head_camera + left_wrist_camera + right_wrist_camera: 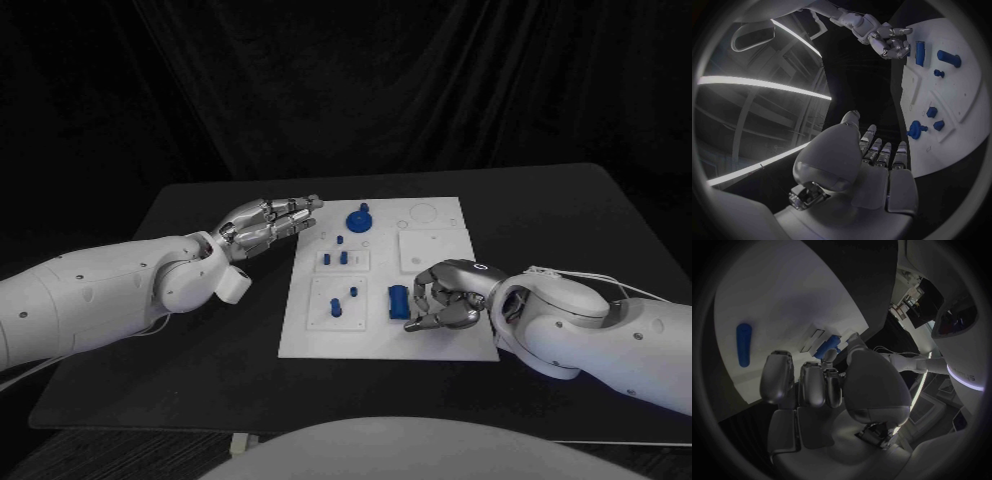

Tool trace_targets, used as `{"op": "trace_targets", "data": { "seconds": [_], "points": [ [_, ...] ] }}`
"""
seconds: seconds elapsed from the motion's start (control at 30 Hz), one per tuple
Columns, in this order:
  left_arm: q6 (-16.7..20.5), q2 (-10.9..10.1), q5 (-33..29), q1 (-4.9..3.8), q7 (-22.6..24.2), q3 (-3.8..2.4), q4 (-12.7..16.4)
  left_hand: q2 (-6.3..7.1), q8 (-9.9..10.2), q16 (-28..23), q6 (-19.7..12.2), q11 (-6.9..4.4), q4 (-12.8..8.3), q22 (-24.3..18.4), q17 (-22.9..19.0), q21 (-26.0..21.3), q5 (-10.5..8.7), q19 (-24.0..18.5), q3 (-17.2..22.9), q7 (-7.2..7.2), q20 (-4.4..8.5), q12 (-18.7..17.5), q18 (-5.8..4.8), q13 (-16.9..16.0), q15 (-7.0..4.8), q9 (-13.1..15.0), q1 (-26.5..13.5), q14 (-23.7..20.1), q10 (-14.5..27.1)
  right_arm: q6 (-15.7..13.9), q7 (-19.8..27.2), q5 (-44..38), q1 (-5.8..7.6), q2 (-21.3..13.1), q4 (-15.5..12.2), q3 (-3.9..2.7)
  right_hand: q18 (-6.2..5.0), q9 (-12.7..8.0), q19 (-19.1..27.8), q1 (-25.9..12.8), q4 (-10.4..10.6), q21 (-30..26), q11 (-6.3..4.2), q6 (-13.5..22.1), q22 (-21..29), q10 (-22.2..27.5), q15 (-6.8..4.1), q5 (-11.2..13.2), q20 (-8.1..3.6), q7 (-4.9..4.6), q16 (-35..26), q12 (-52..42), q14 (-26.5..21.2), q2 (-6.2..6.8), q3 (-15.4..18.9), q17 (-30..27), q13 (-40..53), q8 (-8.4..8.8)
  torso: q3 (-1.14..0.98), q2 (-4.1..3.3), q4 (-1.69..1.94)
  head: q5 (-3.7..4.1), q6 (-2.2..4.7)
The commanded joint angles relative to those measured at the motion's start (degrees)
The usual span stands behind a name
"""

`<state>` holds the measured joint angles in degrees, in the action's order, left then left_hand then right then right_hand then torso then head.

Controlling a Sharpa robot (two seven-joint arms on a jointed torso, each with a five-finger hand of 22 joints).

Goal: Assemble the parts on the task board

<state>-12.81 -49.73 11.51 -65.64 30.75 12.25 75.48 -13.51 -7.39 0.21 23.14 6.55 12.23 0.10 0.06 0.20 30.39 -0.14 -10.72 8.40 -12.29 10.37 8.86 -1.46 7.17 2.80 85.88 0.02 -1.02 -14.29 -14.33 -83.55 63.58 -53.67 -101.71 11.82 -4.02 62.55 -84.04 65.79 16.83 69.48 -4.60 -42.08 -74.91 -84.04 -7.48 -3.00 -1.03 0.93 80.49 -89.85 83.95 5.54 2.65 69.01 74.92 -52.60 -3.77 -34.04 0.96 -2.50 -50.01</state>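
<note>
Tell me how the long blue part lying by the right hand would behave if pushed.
The long blue part looks rigid, probably light plastic. Its rounded, elongated shape lying flat on the task board suggests it may roll sideways. The smooth board could let it slide from the right hand.

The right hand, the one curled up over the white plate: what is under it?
Under the right hand lies the white task board; a long blue part lies just beside its fingers. The right wrist view shows a small blue piece past the fingertips. The hand is not touching the board.
</note>
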Motion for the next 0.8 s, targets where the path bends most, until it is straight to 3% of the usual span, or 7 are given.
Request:
{"op": "trace_targets", "data": {
  "seconds": [0.03,0.1,0.2,0.23,0.27,0.53,0.8],
  "points": [
    [-0.39,-0.08,-0.24,0.07,0.72,-0.06,0.18,-0.09,-0.19,-0.21,0.30,0.57,-0.33,-0.10,-0.06,-0.20,0.34,0.14,0.10,0.23,-0.44,0.16,0.30,-0.07,0.45,0.08,0.48,-0.02,-0.01,-4.35,0.32,1.72,1.34,-1.57,-1.30,-0.04,0.38,-4.27,-1.30,-5.91,-0.13,0.80,0.29,-0.73,-10.28,-5.96,0.05,-0.43,0.05,-0.61,0.58,-0.15,2.68,-4.99,1.34,0.81,15.08,4.03,-0.01,0.01,0.02,-0.14,0.01],
    [-0.31,-0.09,-0.25,0.08,0.74,-0.06,0.16,-0.08,-0.26,-0.21,0.46,0.58,-0.45,-0.10,-0.06,-0.20,0.43,0.14,0.15,0.24,-0.44,0.26,0.31,-0.09,0.43,0.10,0.55,-0.02,-0.03,-4.07,-0.07,2.50,2.52,-2.37,-1.80,-0.04,0.42,-7.75,-1.40,-4.75,0.10,1.18,0.66,-1.92,-10.35,-5.96,0.39,-2.50,0.19,-0.92,0.85,-0.15,2.76,-5.53,1.57,1.25,15.08,7.44,-0.01,0.00,0.00,-0.08,0.01],
    [-0.22,-0.07,-0.25,0.08,0.75,-0.06,0.13,-0.08,-0.32,-0.21,0.57,0.59,-0.55,-0.10,-0.06,-0.20,0.48,0.14,0.20,0.25,-0.43,0.33,0.32,-0.10,0.40,0.12,0.61,-0.02,-0.05,0.31,-2.83,3.39,5.81,-3.54,-2.48,-0.04,0.61,-20.11,-1.42,-1.24,-0.57,1.64,2.51,-4.37,-10.42,-5.96,1.62,-21.26,0.95,-2.94,1.07,-0.15,2.75,-6.83,0.22,1.59,15.08,20.79,0.00,0.01,-0.01,0.24,0.01],
    [-0.21,-0.06,-0.25,0.08,0.75,-0.06,0.13,-0.08,-0.32,-0.21,0.57,0.59,-0.55,-0.10,-0.06,-0.20,0.48,0.14,0.20,0.25,-0.43,0.33,0.32,-0.10,0.40,0.12,0.61,-0.02,-0.05,1.82,-3.74,3.51,6.64,-3.67,-2.50,-0.04,0.70,-27.02,-1.41,0.98,-0.42,1.72,3.35,-8.13,-10.42,-5.96,1.73,-22.30,1.98,-4.40,1.12,-0.15,2.75,-6.16,-0.45,1.62,15.08,27.39,-0.01,0.03,-0.01,0.33,0.01],
    [-0.19,-0.04,-0.25,0.08,0.75,-0.06,0.11,-0.08,-0.36,-0.21,0.63,0.59,-0.64,-0.10,-0.06,-0.20,0.51,0.14,0.23,0.25,-0.43,0.34,0.33,-0.10,0.38,0.13,0.66,-0.02,-0.06,4.62,-5.39,3.68,8.04,-3.75,-2.44,-0.04,0.62,-30.12,-1.40,0.10,-0.35,1.75,3.31,-9.74,-10.41,-5.96,2.32,-20.88,2.29,-4.21,1.06,-0.15,2.70,-6.55,-0.07,1.47,15.08,30.24,0.00,0.02,0.00,0.41,0.01],
    [-0.04,0.24,-0.25,0.09,0.95,-0.06,-0.02,-0.19,-0.46,-0.21,0.78,0.67,-0.93,-0.10,-0.06,-0.20,0.65,0.14,0.43,0.31,-0.40,0.47,0.38,-0.12,0.31,0.14,0.85,-0.02,-0.12,24.67,-17.54,4.19,15.24,-1.01,0.98,-0.04,0.49,-35.66,-1.52,2.08,-2.02,1.95,2.63,-16.99,-10.42,-5.96,1.95,-23.65,1.94,-3.17,0.84,-0.15,2.64,-5.93,-0.07,0.99,15.08,34.49,0.00,0.00,0.01,0.57,0.01],
    [0.27,0.10,-0.25,0.09,0.88,-0.06,0.08,-0.32,-0.60,-0.21,1.03,0.75,-1.15,-0.10,-0.06,-0.20,0.74,0.14,0.61,0.38,-0.41,0.66,0.40,-0.15,0.29,0.17,0.99,-0.02,-0.19,36.12,-22.06,5.30,16.86,2.16,6.03,-0.03,0.34,-40.78,-1.63,1.52,-1.90,0.60,3.12,-19.74,-10.02,-5.96,2.41,-15.75,2.27,-3.72,0.47,-0.15,2.58,-5.61,-1.08,-0.10,15.08,40.06,0.01,0.00,0.00,0.72,0.01]
  ]
}}
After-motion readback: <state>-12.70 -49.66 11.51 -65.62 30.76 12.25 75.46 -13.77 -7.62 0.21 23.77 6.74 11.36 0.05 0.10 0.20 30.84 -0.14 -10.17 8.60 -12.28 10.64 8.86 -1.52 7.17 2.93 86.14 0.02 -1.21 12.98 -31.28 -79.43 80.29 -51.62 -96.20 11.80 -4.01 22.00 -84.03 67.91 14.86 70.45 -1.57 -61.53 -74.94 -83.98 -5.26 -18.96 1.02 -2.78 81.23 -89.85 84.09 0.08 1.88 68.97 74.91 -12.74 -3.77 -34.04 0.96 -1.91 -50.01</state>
